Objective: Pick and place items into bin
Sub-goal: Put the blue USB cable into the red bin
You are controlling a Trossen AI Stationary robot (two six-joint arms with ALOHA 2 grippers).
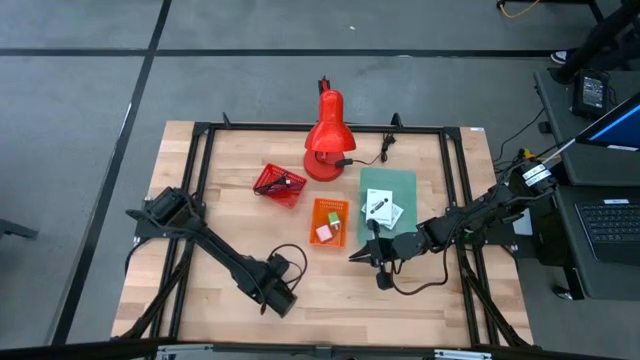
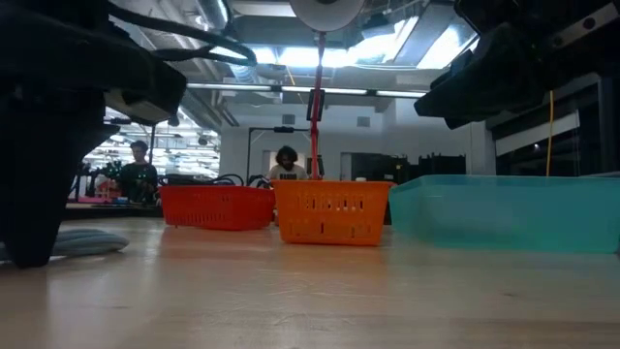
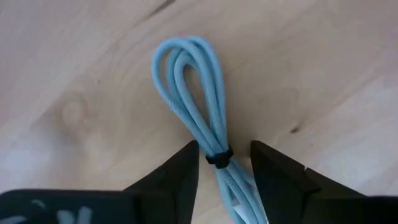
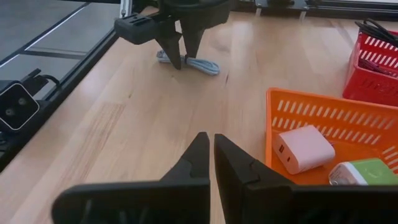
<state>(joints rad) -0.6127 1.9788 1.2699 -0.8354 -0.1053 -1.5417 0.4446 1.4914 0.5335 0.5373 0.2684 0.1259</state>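
left gripper (image 3: 224, 171) straddled the bundled pale blue cable (image 3: 196, 99) near the orange mesh basket (image 1: 330, 222), fingers spread; pinching it likely came next, right gripper (image 4: 213, 155) pressed together.

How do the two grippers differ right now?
The left gripper is down at the table with its fingers apart, straddling a light blue cable bundle. The right gripper is shut and empty, beside the orange basket. Both have dark, pointed fingers.

Two dark jointed arms — each pincer (image 4: 208, 163) ends in matte black, wedge-shaped fingers.
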